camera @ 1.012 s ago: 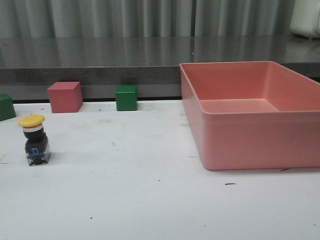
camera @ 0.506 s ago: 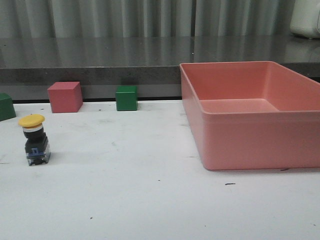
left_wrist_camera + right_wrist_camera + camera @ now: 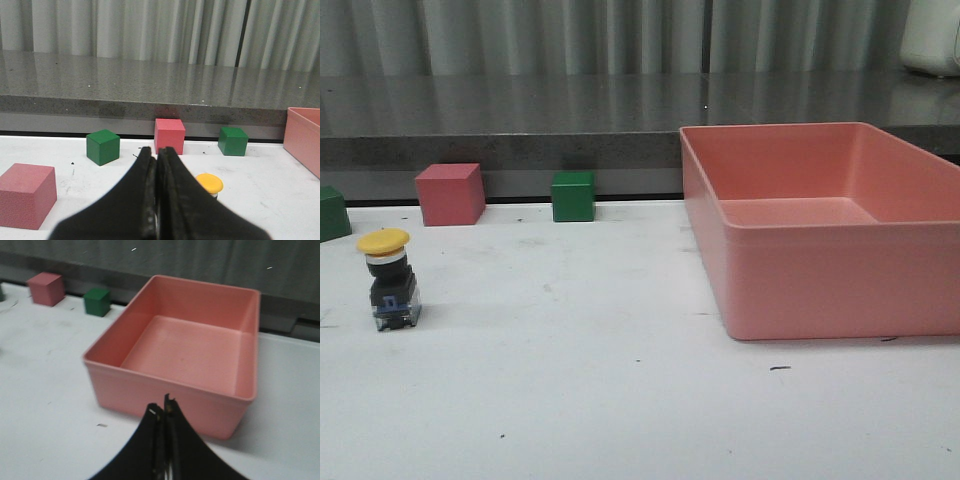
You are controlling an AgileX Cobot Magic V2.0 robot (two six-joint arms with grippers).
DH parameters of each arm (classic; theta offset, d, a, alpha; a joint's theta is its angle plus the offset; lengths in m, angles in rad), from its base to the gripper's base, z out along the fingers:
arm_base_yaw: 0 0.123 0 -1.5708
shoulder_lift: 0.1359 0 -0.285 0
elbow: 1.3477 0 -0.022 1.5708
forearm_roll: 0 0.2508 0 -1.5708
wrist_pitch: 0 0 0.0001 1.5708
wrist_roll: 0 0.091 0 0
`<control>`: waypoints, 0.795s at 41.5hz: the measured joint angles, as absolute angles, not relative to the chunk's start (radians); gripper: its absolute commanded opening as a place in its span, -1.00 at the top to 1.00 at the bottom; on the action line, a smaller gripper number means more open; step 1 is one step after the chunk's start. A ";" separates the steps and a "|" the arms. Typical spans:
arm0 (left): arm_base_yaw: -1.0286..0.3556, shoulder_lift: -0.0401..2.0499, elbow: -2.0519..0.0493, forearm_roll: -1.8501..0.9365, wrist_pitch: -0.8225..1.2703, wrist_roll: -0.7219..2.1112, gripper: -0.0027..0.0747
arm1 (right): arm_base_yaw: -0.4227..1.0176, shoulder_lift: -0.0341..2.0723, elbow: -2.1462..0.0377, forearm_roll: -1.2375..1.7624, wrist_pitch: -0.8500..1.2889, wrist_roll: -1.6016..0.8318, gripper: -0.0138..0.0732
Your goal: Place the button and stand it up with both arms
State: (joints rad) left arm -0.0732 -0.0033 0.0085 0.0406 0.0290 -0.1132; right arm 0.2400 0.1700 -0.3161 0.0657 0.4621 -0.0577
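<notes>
push button (image 3: 390,280) stands on the white counter (image 3: 620,400) at front-left, well apart from the pink bin (image 3: 820,230). long axis vertical, yellow cap up. left gripper (image 3: 157,155) and right gripper (image 3: 164,412) both clenched, empty. risk: top-heavy; any sideways nudge likely topples it.

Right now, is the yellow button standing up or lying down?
Standing up. The button sits on its blocky base on the table, yellow cap on top.
</notes>
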 measured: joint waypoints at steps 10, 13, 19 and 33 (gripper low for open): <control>-0.073 -0.003 0.009 0.041 0.029 -0.113 0.98 | 0.103 0.003 -0.037 0.076 0.193 -0.058 0.84; -0.073 -0.003 0.009 0.041 0.029 -0.113 0.98 | 0.083 -0.007 0.013 0.080 0.141 -0.058 0.84; -0.073 -0.003 0.009 0.041 0.029 -0.113 0.98 | 0.067 -0.009 0.028 0.082 0.089 -0.058 0.84; -0.073 -0.003 0.009 0.041 0.029 -0.113 0.98 | 0.067 -0.009 0.028 0.085 0.085 -0.058 0.84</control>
State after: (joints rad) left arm -0.0732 -0.0033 0.0085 0.0406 0.0290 -0.1132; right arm 0.0672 -0.0093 0.0277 0.0846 0.0853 -0.0577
